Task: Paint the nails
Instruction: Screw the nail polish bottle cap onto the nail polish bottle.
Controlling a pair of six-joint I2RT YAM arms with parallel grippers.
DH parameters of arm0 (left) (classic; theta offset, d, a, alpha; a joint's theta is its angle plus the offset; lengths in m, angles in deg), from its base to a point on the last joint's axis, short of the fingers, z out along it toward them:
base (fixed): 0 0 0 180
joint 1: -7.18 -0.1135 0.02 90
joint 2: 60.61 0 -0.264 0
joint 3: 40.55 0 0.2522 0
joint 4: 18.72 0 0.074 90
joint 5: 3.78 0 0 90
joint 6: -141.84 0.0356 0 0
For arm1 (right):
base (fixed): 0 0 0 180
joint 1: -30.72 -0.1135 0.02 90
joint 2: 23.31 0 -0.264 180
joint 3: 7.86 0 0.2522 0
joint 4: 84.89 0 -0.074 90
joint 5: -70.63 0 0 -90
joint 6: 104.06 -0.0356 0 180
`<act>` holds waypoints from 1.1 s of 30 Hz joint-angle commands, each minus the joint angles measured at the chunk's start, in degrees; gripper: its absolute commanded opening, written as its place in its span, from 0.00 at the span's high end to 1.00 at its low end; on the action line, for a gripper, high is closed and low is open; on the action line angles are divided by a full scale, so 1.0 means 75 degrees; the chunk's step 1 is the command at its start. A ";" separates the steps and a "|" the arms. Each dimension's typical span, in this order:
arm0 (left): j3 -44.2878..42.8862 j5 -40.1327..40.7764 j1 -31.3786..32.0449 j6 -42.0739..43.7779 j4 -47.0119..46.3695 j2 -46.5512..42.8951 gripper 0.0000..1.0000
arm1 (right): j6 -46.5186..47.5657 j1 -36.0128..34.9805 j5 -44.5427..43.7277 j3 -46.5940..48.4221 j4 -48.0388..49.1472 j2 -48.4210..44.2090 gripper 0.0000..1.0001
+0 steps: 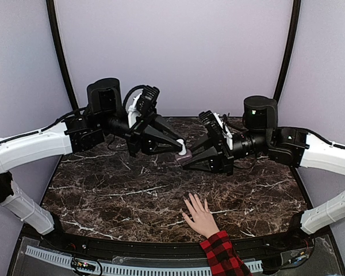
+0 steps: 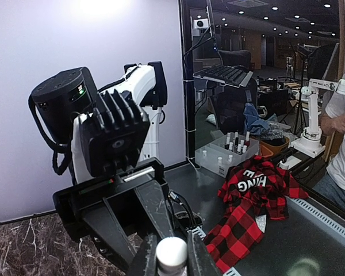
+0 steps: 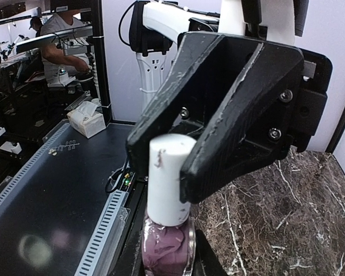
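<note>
Lying near the front edge of the dark marble table, the nails sit apart from the left gripper pinching the white cap, right gripper clamping the bottle; lilac walls behind.

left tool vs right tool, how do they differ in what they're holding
The left tool grips the white cap; the right tool grips the purple bottle below it. The left tool sits higher, the right tool lower. Both are shut, meeting above the marble table.
</note>
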 commanded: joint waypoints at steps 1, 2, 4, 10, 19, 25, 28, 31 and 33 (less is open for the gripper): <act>0.0048 0.0175 -0.0049 0.0101 0.0958 -0.0050 0.70 | 0.0087 0.0029 0.0052 0.0481 0.1323 -0.0095 1.00; 0.0038 0.0236 -0.0092 0.0098 0.0981 -0.0089 0.68 | 0.0076 0.0033 -0.0048 0.0452 0.1318 -0.0101 1.00; 0.0066 0.0536 -0.0139 0.0090 0.0973 -0.0253 0.61 | 0.0024 0.0052 -0.0311 0.0389 0.1329 -0.0132 1.00; 0.0472 0.2022 -0.0298 -0.0089 0.0517 -0.1123 0.52 | -0.0164 0.0090 -0.1397 0.0194 0.1342 -0.0081 1.00; 0.0968 0.5158 -0.0298 -0.1018 -0.0218 -0.1541 0.48 | -0.0818 0.0090 -0.4533 0.0073 0.1682 0.0139 1.00; 0.1075 0.6188 -0.0298 -0.1780 -0.0829 -0.1298 0.48 | -0.0997 0.0078 -0.5695 0.0110 0.1753 0.0309 1.00; 0.0988 0.6386 -0.0294 -0.2004 -0.0932 -0.1056 0.49 | -0.1054 0.0077 -0.6315 0.0144 0.1716 0.0414 1.00; 0.0866 0.6430 -0.0290 -0.2159 -0.1064 -0.0826 0.49 | -0.1104 0.0067 -0.6581 0.0159 0.1704 0.0486 1.00; 0.0808 0.6387 -0.0290 -0.2246 -0.1194 -0.0695 0.49 | -0.1133 0.0058 -0.6671 0.0205 0.1685 0.0555 1.00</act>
